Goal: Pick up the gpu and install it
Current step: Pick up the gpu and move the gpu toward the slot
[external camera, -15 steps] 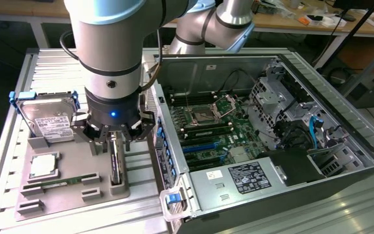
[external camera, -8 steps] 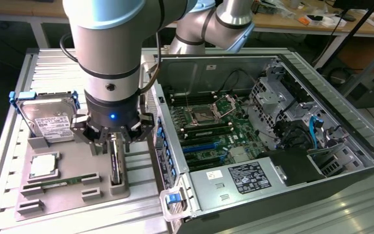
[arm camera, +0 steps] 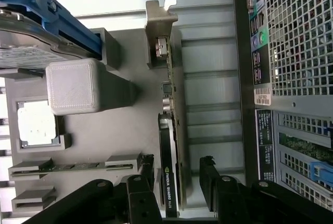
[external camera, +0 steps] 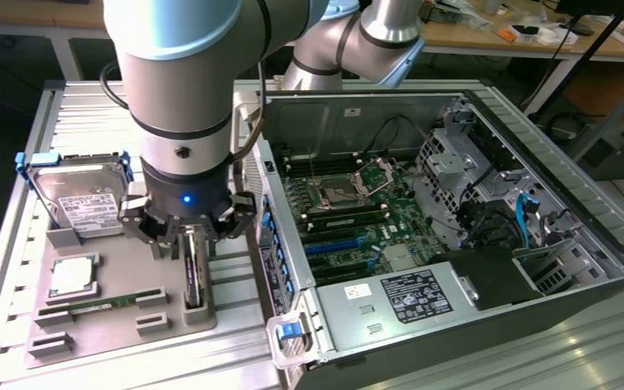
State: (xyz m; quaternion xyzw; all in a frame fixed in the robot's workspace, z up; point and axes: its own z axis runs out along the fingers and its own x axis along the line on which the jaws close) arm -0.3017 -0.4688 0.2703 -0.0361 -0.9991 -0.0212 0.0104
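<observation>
The ribbed metal counter (external camera: 74,106) carries two things directly. A grey fixture tray (external camera: 127,268) sits at about 8 o'clock in the exterior view. An open computer case (external camera: 334,122) stands just beside it, reaching from centre toward 4 o'clock.

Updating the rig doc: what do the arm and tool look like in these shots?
The arm is fat silver-grey tubes with pale blue-grey joint caps and a black ring at the wrist. A dark cable runs beside the wrist. The tool is black, with angular linked fingers and a small blue light on its base.
</observation>
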